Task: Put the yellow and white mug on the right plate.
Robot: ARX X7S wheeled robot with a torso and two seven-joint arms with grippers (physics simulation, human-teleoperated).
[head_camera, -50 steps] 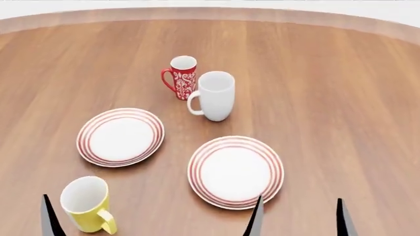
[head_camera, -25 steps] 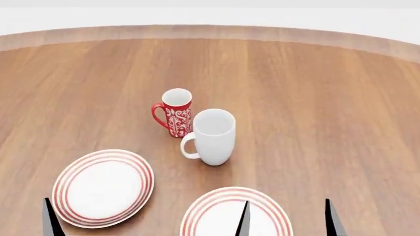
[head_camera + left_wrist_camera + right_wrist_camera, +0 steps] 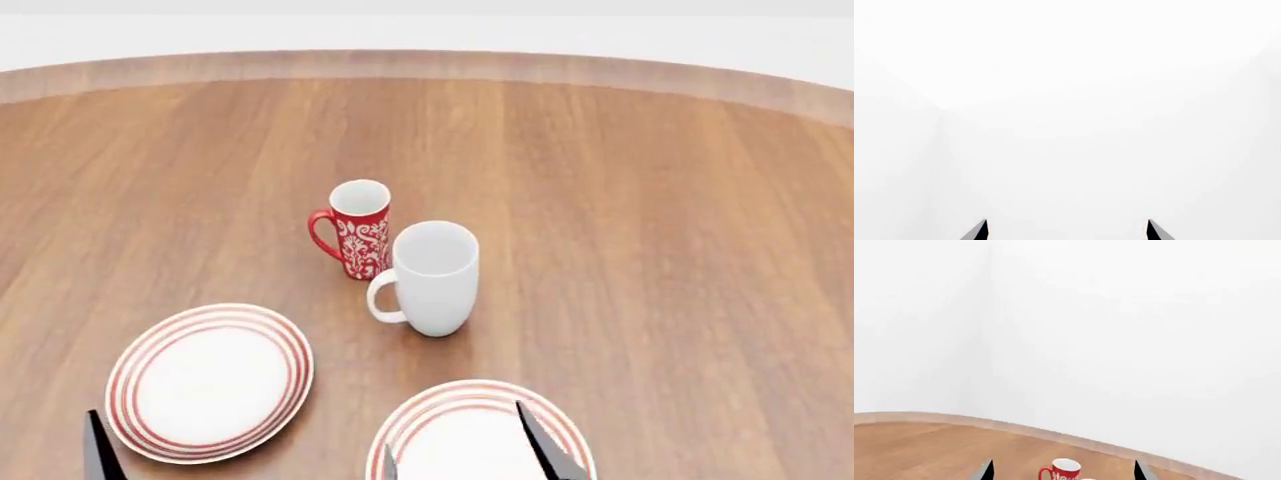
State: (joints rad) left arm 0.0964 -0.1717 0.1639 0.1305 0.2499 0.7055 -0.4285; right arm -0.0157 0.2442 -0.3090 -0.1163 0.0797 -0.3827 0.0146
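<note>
Round wooden table, broad, its curved far edge in sight. Red mug, white-patterned, upright near mid-table, handle toward the robot's left; also visible low in the right wrist view. Tall white mug, upright, just in front of and to the right of the red one, the two touching or nearly so. Left plate, red-ringed, whole and bare. Right plate, same pattern, cut off by the lower frame edge, nothing on its visible part. Yellow and white mug: not in any current view; its position cannot be told, so neither its direction from either gripper nor the nearer arm can be judged. Right gripper: two dark fingertips spread apart over the near part of the right plate, holding nothing. Left gripper: fingertips apart in its wrist view, empty, facing blank white; in the head view only one tip shows, at the lower left corner. Open room: wide bare wood to the right and beyond the mugs; the two standing mugs are the only obstacles near the right plate.
</note>
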